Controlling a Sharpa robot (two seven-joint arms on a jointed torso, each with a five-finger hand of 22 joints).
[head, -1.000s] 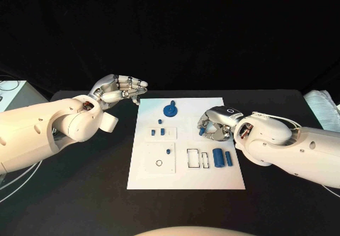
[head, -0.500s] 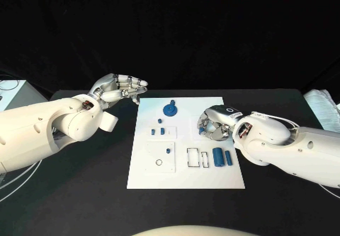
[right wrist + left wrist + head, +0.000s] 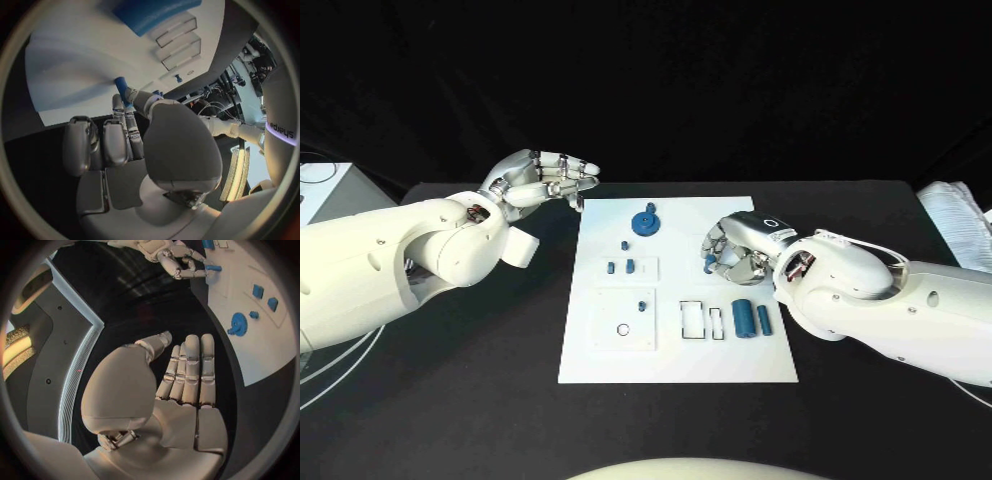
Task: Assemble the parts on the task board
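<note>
Overhead, from the head view: the flat white rectangular task board lies mid-table on the black table. The right hand hovers over the board's right edge, fingers curled round a small blue peg-like part, which it pinches. The left hand hangs off the board's far-left corner, fingers fairly straight with nothing in them. On the board: a round blue knob-shaped part near the far edge, two small blue blocks in a square recess, a tiny blue pin in the lower plate, and two blue cylinders lying side by side next to the empty rectangular slots.

Left wrist view: the palm faces the camera, fingers together and fairly straight, holding nothing. The knob-shaped part sits on the board beyond.

Right wrist view: the blue peg-like part is gripped at the fingertips just above the board's white surface.

Judgement: step in hand is carrying the peg-like part to its seat. Next move calls for aligning it over the matching hole and lowering it straight, without tilt.
</note>
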